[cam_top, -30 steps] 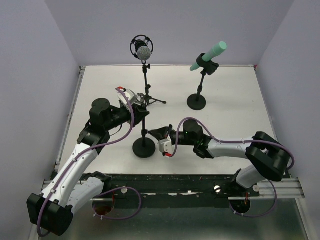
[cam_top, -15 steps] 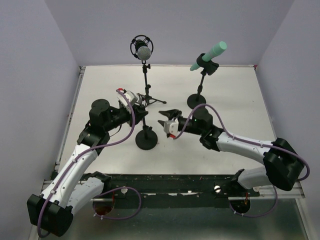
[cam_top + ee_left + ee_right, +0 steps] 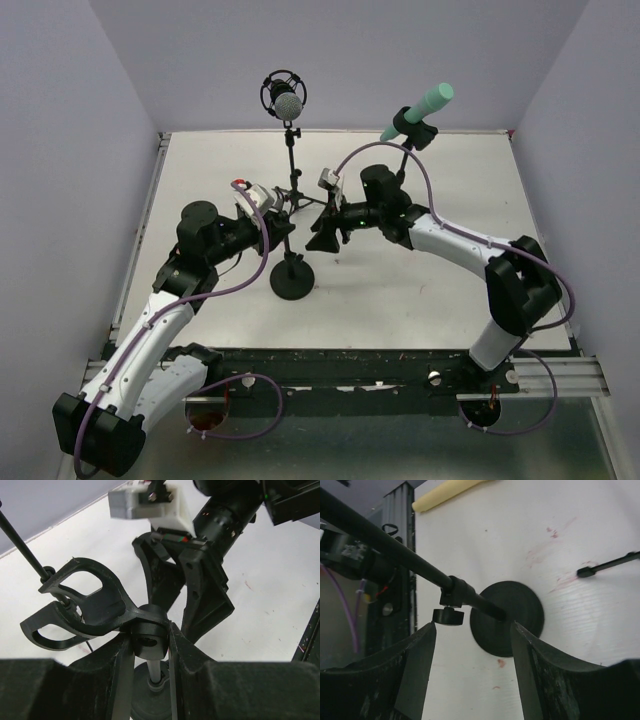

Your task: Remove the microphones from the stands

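Empty clip [image 3: 80,605] topped the near stand [image 3: 291,280] at mid-worktop [image 3: 420,300]. Left pincer [image 3: 150,645] was clamped on the stand's joint under the clip. Right pincer [image 3: 325,238] stood open beside the pole. A yellow cylinder [image 3: 450,492] lay near the edge.

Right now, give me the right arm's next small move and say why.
Probably move the right tool in to the near stand's pole and close on its knob. Its jaws stand open short of that pole, gripping nothing. The clip above, held at its joint by the left tool, is empty, while the teal microphone sits mounted behind.
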